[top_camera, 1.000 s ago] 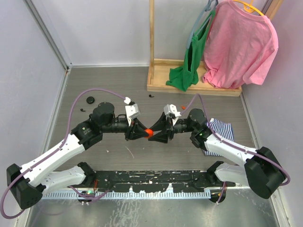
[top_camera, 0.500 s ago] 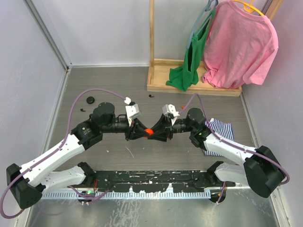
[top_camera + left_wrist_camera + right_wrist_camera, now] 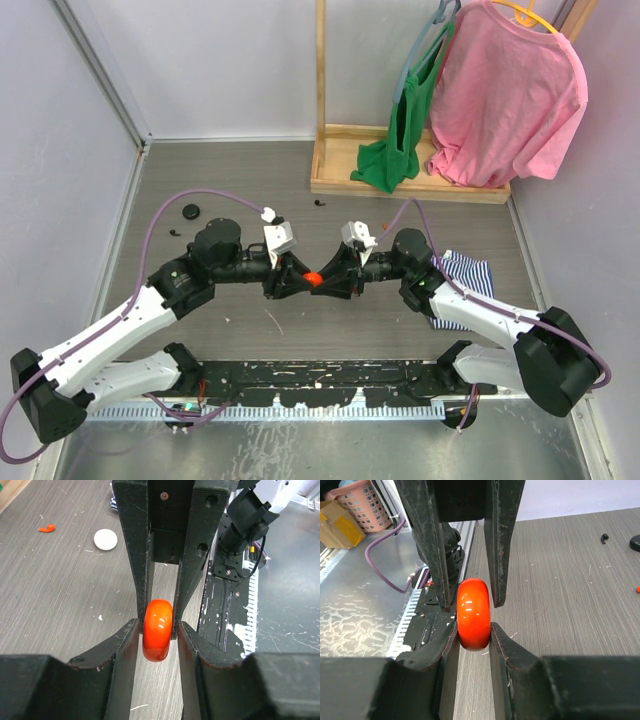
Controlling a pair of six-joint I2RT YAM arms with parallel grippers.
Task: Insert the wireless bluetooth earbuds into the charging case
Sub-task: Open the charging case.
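Charging case (image 3: 473,611), red, closed, contents unseen, in right gripper (image 3: 473,628)

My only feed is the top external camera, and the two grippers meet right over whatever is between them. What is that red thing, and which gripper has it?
Observer: It is a round red case standing on edge. The right gripper presses its fingers against both flat faces.
Operator: Is the left gripper on it too?
Observer: In the left wrist view, the left gripper flanks the same case, but I cannot tell whether its fingers touch it.
Operator: Is there anything loose nearby that I am missing?
Observer: The left wrist view shows a white disc lying flat on the table, with a small red earbud close by.
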